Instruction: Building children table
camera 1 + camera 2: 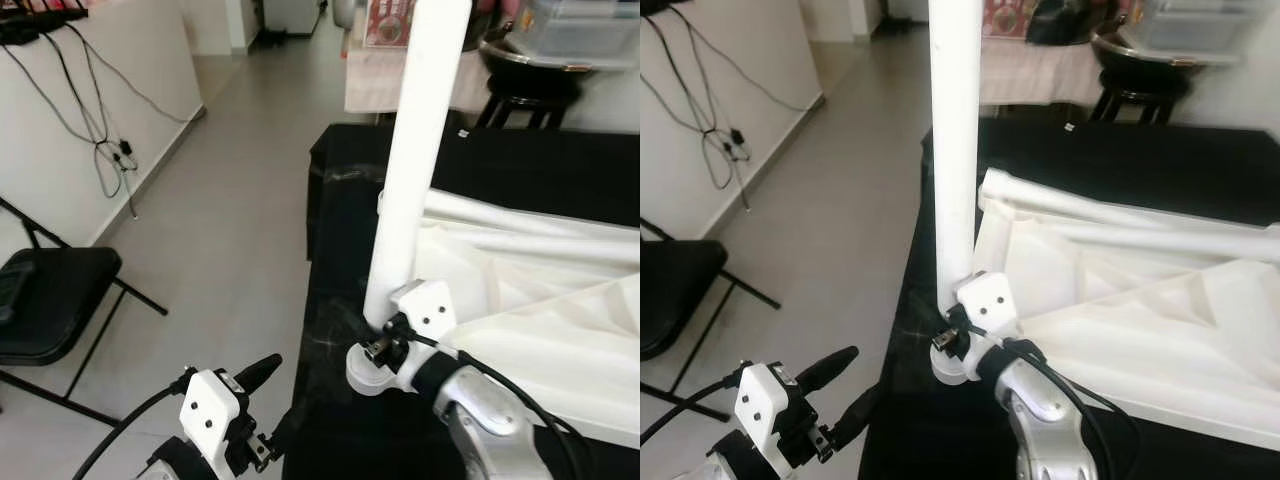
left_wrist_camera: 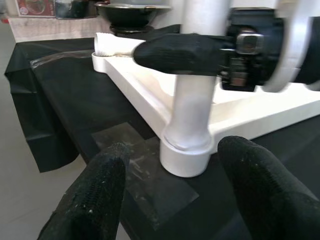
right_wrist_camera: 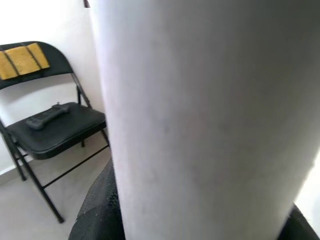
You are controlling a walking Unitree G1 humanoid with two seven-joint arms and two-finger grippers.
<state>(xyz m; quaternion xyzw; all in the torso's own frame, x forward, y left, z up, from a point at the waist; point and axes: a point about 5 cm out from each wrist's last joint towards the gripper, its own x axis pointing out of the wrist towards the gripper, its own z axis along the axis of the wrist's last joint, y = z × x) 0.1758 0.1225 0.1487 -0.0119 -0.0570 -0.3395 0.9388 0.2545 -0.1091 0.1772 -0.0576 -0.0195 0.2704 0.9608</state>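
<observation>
At the bottom left of the left eye view, the left pincer is seen beside the edge of the black-covered surface, its two black fingers spread apart with nothing between them; its lower part is cut off by the frame edge. Just right of centre, the right pincer is clamped around the foot of the white table leg, which stands upright in a round socket at the near corner of the upturned white tabletop. The top of the leg is cut off by the upper frame edge. In the right wrist view the leg is so close that little else of the pincer can be made out beyond dark finger edges at the bottom. A second white leg is seen lying across the tabletop, its far end out of frame. A patch of clear tape is seen on the black cover under the socket. At the left edge, a black folding chair is partly cut off; a dark object lies on its seat, too small to identify. Cables hang along the white wall at upper left.
</observation>
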